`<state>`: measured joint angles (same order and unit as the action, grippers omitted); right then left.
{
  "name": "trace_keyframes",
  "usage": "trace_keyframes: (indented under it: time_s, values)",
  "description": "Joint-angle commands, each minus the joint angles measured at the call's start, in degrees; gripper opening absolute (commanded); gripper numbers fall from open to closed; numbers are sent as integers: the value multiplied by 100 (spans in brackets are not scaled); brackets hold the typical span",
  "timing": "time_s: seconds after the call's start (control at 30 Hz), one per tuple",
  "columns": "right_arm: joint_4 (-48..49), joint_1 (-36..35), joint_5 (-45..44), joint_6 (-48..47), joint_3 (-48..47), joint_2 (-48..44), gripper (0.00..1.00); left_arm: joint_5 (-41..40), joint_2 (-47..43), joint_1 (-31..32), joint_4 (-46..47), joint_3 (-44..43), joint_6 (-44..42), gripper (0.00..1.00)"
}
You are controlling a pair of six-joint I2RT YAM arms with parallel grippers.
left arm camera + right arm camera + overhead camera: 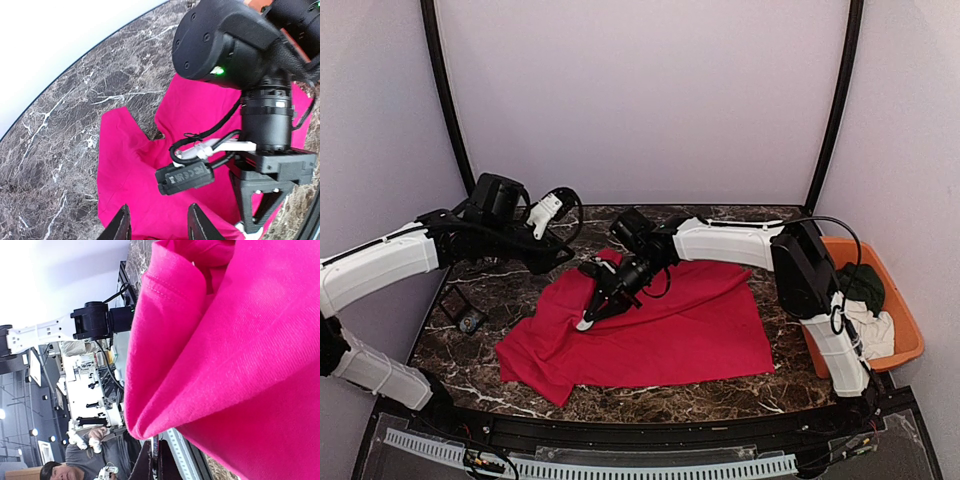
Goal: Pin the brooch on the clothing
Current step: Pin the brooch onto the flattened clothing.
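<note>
The clothing, a bright red T-shirt (670,330), lies spread on the marble table (650,400). My right gripper (588,318) reaches across to the shirt's upper left part. In the right wrist view it (157,450) is shut, with a thin silvery sliver pinched between the dark fingertips, which I take for the brooch (154,447). A raised fold of the shirt (240,365) hangs right at those fingertips. My left gripper (159,212) hovers above the shirt (130,165), left of the right arm. It is open with nothing between its fingers.
An orange bin (905,320) at the table's right edge holds a dark green garment (860,285) and a white cloth (875,330). A small dark object (470,320) lies on the table at the left. The right arm's wrist and camera (190,177) hang close before my left gripper.
</note>
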<state>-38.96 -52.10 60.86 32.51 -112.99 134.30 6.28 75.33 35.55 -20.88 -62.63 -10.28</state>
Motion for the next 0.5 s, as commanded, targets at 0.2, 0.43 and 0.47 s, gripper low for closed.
trace_keyframes:
  time_s: [0.2, 0.43, 0.47]
  values:
    - [482, -31, 470, 199, 40, -466, 0, 754, -1240, 65, -374, 970, 737, 38]
    - [552, -15, 499, 207, 51, -475, 0, 1052, -1404, 98, -278, 1595, 1138, 38]
    - [554, -14, 496, 214, 49, -475, 0, 1099, -1401, 95, -208, 1657, 1232, 38]
